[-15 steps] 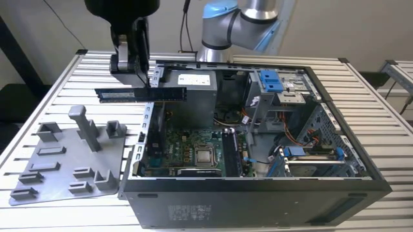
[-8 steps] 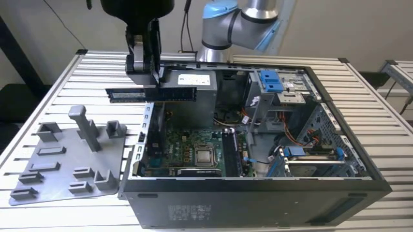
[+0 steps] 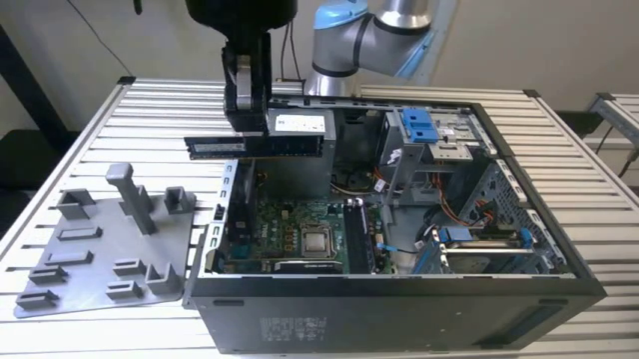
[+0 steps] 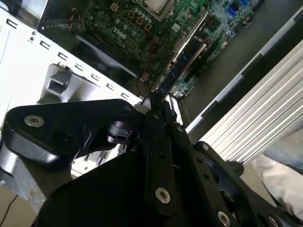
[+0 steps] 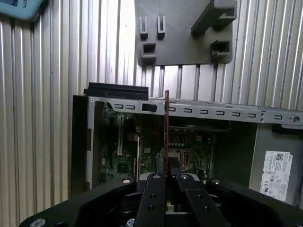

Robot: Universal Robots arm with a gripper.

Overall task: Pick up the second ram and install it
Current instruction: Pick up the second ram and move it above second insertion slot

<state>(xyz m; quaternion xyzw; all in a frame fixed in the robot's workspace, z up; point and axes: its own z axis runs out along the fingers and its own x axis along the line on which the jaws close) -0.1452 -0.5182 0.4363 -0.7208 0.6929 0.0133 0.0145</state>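
In the exterior view the second ram (image 3: 256,146) hangs level in the air, a long dark stick with a pale label. It is above the wall of the open computer case (image 3: 399,307) on the exterior view's left. My gripper (image 3: 247,126) points down and is shut on the ram's top edge. Both wrist views show the ram edge-on as a thin strip (image 5: 166,125) (image 4: 166,81) sticking out from my shut gripper (image 5: 166,176) (image 4: 154,105). The green motherboard (image 3: 299,224) with its long memory slots (image 3: 357,235) lies below, inside the case.
The grey holder tray (image 3: 100,247) (image 5: 184,33) with upright posts lies on the slatted table (image 3: 90,149) beside the case. Inside the case are a blue drive bracket (image 3: 420,126), cables and a power supply (image 3: 299,123). The arm's base (image 3: 370,45) stands behind.
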